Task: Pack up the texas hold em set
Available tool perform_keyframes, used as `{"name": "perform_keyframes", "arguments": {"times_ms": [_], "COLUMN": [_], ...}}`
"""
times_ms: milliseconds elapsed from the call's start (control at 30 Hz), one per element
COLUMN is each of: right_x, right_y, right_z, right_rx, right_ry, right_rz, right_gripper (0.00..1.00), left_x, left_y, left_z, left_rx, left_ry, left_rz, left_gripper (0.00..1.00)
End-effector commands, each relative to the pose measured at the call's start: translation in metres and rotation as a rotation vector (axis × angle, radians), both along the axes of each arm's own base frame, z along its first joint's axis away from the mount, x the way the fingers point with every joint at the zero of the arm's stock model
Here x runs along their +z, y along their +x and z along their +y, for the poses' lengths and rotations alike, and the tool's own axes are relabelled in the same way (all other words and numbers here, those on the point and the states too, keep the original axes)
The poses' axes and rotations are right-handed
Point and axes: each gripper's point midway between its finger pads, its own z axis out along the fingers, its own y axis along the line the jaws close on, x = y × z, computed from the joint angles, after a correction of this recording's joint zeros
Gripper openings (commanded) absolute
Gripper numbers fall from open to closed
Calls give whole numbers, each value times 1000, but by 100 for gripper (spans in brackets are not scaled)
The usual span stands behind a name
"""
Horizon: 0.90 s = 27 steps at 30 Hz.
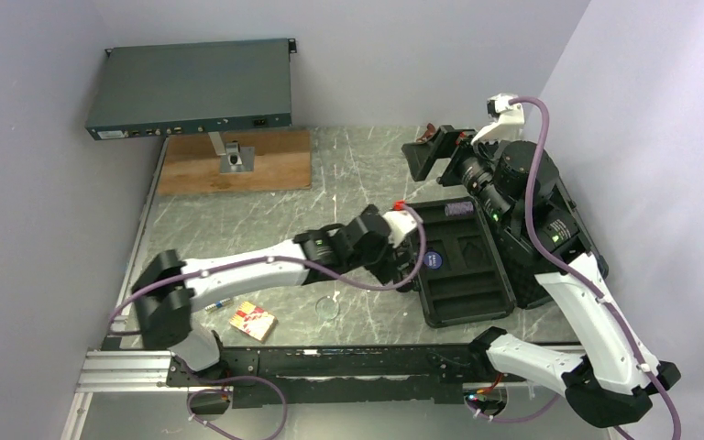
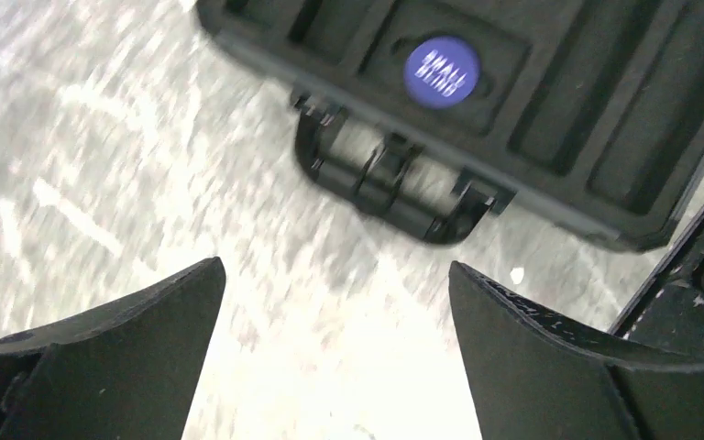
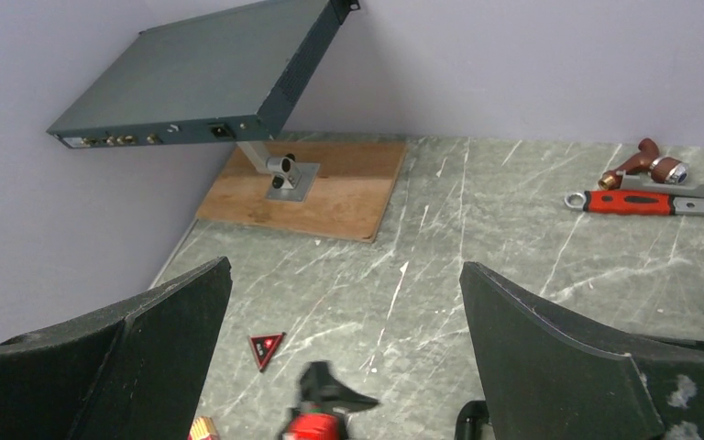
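Your left gripper [image 2: 335, 275] hangs wide and empty just beside the handle [image 2: 390, 179] of the open case [image 1: 467, 302]. The blue disc [image 2: 440, 71] sits in its pocket. Your right gripper [image 3: 344, 270] is wide and empty too. The card box [image 1: 252, 320] and clear disc [image 1: 328, 307] lie outside. The left wrist view is blurred, so clearance is unsure: a low sweep might clip the handle and shove the case.

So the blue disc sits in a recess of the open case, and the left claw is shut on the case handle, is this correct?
Not quite. The left claw is open and empty, short of the handle, as the left wrist view shows. The blue disc does sit in a recess of the open case.
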Motion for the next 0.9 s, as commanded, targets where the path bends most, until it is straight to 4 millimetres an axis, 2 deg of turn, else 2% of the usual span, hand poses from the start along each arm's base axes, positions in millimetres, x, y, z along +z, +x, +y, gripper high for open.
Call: {"name": "perform_keyframes", "arguments": {"times_ms": [0, 67, 267, 467, 533, 700, 867], "right_x": [5, -3, -47, -93, -112, -159, -203], "right_y": [1, 3, 16, 11, 4, -20, -37], "right_z": [2, 9, 34, 63, 73, 93, 100], "right_rx": [10, 31, 74, 152, 177, 211, 200], "right_ry": [4, 3, 5, -26, -46, -137, -219], "right_rz": [-11, 21, 196, 345, 395, 505, 589], "right_gripper": [100, 100, 99, 98, 98, 99, 100], "left_x": [41, 42, 68, 98, 100, 111, 126], "left_y": [11, 11, 19, 30, 31, 37, 46], "left_z": [69, 104, 202, 286, 299, 313, 338], "left_rx": [257, 327, 559, 778, 803, 828, 950], "left_ry": [-59, -27, -25, -52, -76, -81, -78], "left_rz": [-84, -81, -87, -131, -128, -148, -203], "left_gripper": [100, 100, 100, 100, 100, 100, 100]}}
